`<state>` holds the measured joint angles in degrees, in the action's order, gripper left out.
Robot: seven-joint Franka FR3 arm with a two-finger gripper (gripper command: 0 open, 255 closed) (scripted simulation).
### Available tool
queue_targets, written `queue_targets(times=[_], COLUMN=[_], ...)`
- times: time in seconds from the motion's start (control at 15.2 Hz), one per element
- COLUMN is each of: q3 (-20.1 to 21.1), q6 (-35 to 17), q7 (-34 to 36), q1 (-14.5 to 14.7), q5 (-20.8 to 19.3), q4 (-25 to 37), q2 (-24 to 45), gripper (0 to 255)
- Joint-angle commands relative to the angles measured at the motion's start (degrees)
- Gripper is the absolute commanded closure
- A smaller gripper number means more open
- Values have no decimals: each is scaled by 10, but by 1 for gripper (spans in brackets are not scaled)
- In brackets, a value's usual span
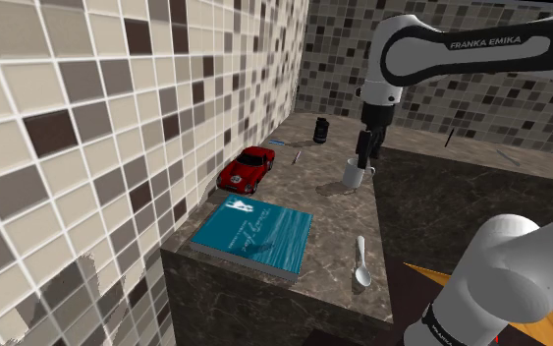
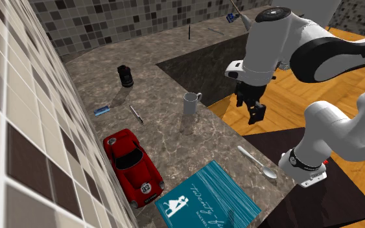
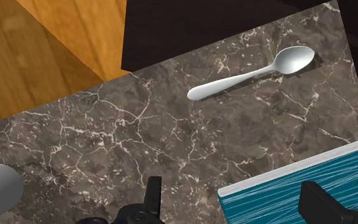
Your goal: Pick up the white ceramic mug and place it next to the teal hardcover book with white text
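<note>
Pincer [image 2: 257, 118] open wide, empty, by counter [image 2: 174, 139] edge; mug [image 2: 190, 102] nr edge.

White arm [image 1: 520, 69], dark joints [image 1: 379, 116]; "FRANKA EMIKA" lettering [image 1: 485, 42]; black tool [image 2: 257, 115]

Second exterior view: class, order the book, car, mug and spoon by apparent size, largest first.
1. Book
2. Car
3. Spoon and mug: unsure; the spoon is longer but thin, the mug farther away.

The white mug [image 1: 357, 174] stands upright on the dark veined counter [image 1: 335, 221], well apart from the teal book [image 1: 254, 234], which lies flat and closed, white-lettered cover up.
</note>
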<state>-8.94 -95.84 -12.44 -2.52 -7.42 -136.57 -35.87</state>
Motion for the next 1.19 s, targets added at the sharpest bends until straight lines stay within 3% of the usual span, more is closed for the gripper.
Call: queue_targets(times=[0.0, 0.59, 1.12], q3=[-22, -114, -187], q6=[-35, -168, -260], q7=[-18, -102, -203], q1=[-8, -31, -42], q5=[-10, -17, 49], q4=[-3, 37, 120], q2=[22, 154, 306], gripper=[0, 0, 0])
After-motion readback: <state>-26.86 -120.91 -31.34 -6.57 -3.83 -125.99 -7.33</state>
